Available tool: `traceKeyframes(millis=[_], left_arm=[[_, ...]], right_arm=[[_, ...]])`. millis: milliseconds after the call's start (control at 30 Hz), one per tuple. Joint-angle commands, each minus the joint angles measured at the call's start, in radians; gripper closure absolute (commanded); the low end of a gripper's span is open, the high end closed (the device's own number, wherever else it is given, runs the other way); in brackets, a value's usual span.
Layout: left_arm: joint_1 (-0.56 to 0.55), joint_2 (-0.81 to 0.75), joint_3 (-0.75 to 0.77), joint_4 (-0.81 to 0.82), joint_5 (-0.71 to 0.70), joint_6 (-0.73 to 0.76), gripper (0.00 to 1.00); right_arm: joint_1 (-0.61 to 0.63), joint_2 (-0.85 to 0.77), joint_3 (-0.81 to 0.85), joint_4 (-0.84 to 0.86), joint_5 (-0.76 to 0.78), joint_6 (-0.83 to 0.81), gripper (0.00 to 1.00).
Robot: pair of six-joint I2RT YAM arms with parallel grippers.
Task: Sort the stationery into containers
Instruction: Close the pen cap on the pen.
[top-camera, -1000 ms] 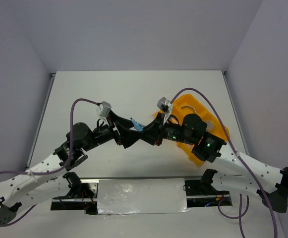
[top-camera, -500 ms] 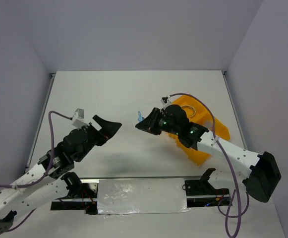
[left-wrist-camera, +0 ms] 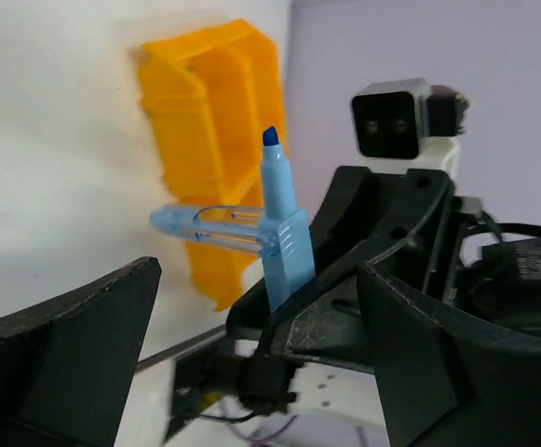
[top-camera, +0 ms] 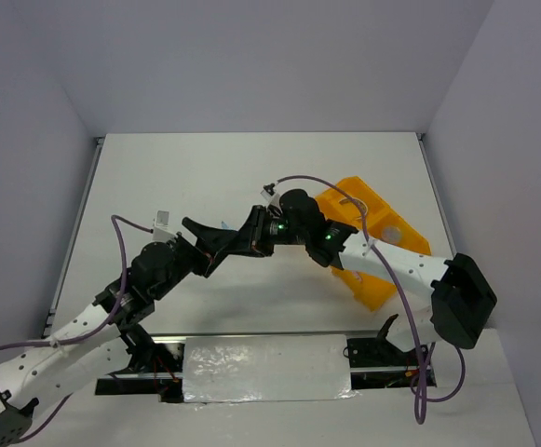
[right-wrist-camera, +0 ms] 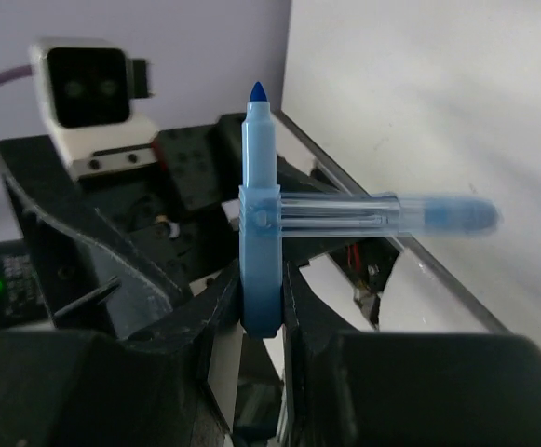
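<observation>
the right gripper [right-wrist-camera: 262,312] is clamped on a blue marker [right-wrist-camera: 260,219] just beside the left gripper [left-wrist-camera: 261,279], whose fingers stand apart, left of the orange tray [left-wrist-camera: 205,112].

Translucent blue plastic pen [right-wrist-camera: 261,244], glossy orange plastic tray [left-wrist-camera: 205,121]

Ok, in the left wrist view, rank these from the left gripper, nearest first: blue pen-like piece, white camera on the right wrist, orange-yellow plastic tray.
1. Blue pen-like piece, centre, clamped upright in the right gripper.
2. White camera, upper right, behind that gripper.
3. Orange-yellow tray, upper left, farthest back.
</observation>
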Motion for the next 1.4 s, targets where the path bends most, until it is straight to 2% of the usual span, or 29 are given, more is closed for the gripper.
traceKeyframes(millis=[0,67,100,167,400,500,767,933,967,1000,1267,1367], left_arm=[[0.072,0.016,-0.087,0.228,0.209,-0.121,0.01],[0.121,0.017,-0.15,0.331,0.257,-0.202,0.01],[0.133,0.02,-0.205,0.438,0.272,-0.225,0.01],[0.154,0.037,-0.237,0.506,0.303,-0.264,0.01],[0.185,0.056,-0.244,0.551,0.323,-0.261,0.01],[0.21,0.04,-0.242,0.54,0.309,-0.221,0.06],[0.285,-0.038,-0.213,0.412,0.273,-0.088,0.15],[0.294,-0.053,-0.147,0.333,0.237,0.011,0.19],[0.294,-0.055,-0.139,0.327,0.236,0.04,0.27],[0.294,-0.056,-0.132,0.313,0.227,0.051,0.31],[0.296,-0.099,-0.086,0.278,0.222,0.115,0.32],[0.294,-0.121,-0.081,0.252,0.184,0.126,0.39]], right_arm=[[0.009,0.052,0.096,0.054,-0.134,-0.092,1.0],[0.009,0.074,0.091,0.086,-0.197,-0.089,1.0],[0.011,0.097,0.091,0.138,-0.222,-0.089,1.0],[0.017,0.111,0.104,0.151,-0.254,-0.101,1.0],[0.023,0.13,0.15,0.146,-0.262,-0.144,1.0],[0.038,0.128,0.147,0.188,-0.291,-0.14,1.0],[0.046,0.013,0.084,0.09,-0.234,-0.209,1.0],[0.046,-0.021,0.052,0.071,-0.216,-0.224,1.0],[0.048,-0.024,0.052,0.065,-0.211,-0.233,1.0],[0.046,-0.026,0.055,0.057,-0.207,-0.239,1.0],[0.048,-0.037,0.045,0.036,-0.177,-0.259,1.0],[0.046,-0.044,0.038,0.024,-0.159,-0.264,1.0]])
